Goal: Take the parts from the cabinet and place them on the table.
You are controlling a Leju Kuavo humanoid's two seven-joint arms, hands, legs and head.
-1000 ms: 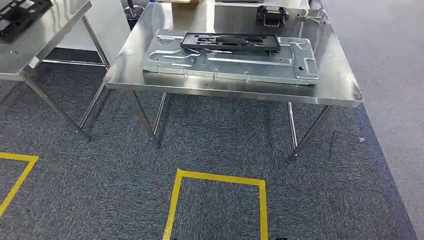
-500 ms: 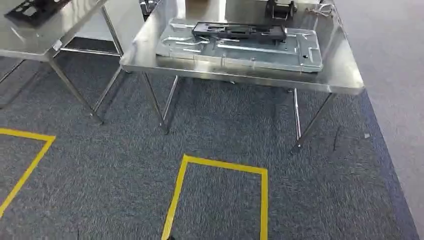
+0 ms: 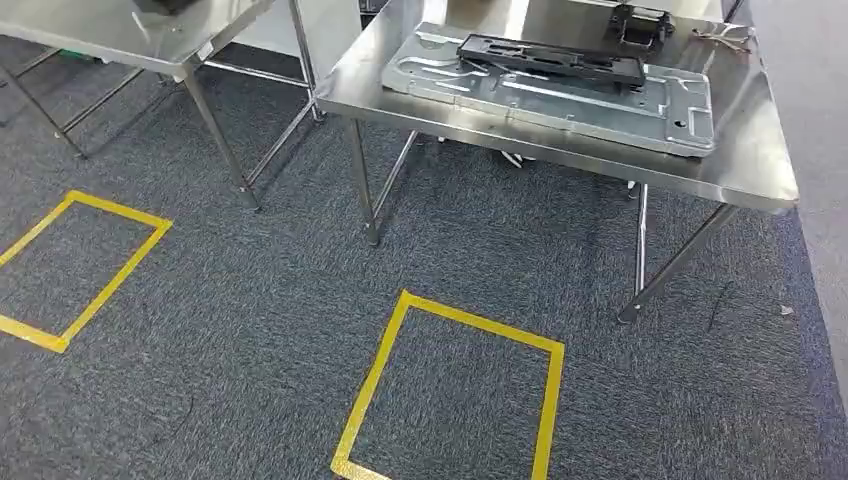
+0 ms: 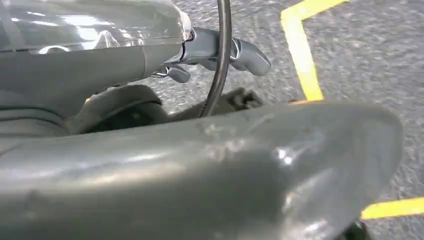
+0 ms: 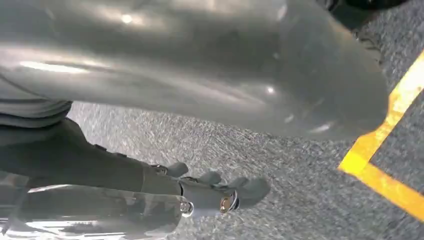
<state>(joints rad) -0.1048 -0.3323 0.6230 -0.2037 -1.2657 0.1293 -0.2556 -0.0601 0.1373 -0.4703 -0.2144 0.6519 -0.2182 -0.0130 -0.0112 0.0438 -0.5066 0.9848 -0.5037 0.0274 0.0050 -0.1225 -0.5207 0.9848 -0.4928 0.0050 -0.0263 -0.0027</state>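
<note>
On the steel surface (image 3: 760,160), a long black plastic frame (image 3: 550,60) lies atop the flat galvanised metal panel (image 3: 560,95), likely already delivered; both hands' fingers (image 4: 245,52) (image 5: 240,190) hang loosely apart, holding nothing.

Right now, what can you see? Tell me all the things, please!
Steel table: one, shiny silver, ahead on the right.
Metal plate: one, silver-grey, lying flat on that table.
Black frame: one, long, lying on top of the metal plate.
Small black part: one, at the far end of the same table; too small to tell what it is.
Second steel table: one, silver, on the far left, with something dark at its cut-off top edge.
Yellow tape squares: two, on the grey carpet, one in the middle, one on the left.
Left hand: one, grey, over the carpet, holding nothing.
Right hand: one, grey, over the carpet, holding nothing.
</note>
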